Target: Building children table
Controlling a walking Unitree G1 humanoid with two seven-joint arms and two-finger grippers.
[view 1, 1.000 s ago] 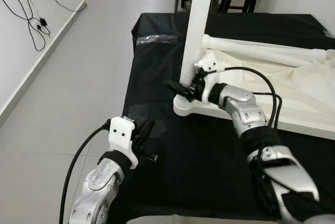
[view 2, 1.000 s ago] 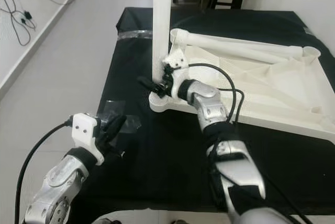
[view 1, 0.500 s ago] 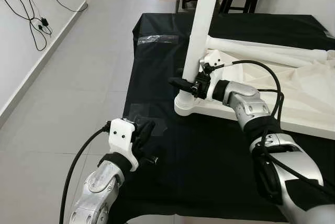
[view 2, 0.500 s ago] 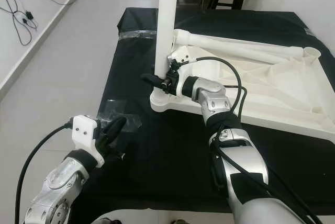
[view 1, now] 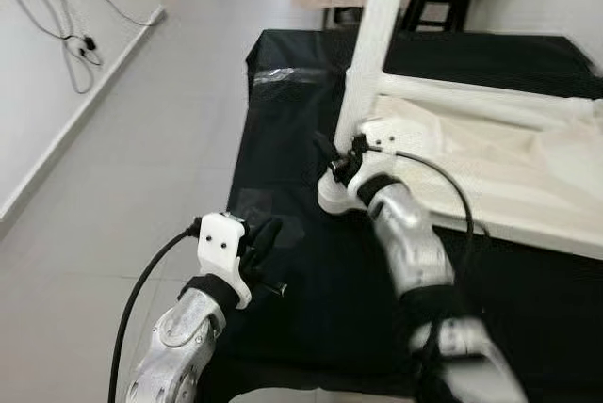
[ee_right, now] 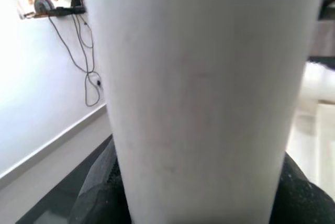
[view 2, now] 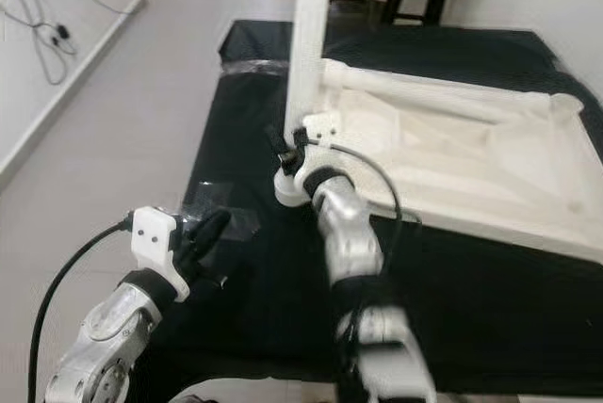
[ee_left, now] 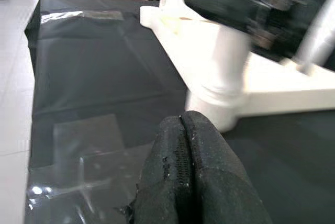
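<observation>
I am on the leg-fitting step: my right pincer (view 1: 332, 160) is clamped around the white table leg (view 1: 377, 40), low down, just above the corner socket (view 1: 332, 198) of the upturned white tabletop (view 2: 452, 153). The tabletop lies underside-up on the black-covered worktop (view 1: 283, 120), stretching away behind my right pincer. The leg stands nearly upright, leaning slightly.

My left pincer (ee_left: 184, 179) hovers with its fingers pressed together and nothing between them, near the worktop's edge, well short of the socket and just above a patch of clear tape (ee_left: 86, 145).

Next, I judge, the leg must be straightened and driven or twisted fully into the socket, perhaps with my left pincer steadying the tabletop.

The leg's top is cut off. I cannot tell how deep it sits. My right arm is blurred, and my right wrist sees mostly leg (ee_right: 204, 93).
</observation>
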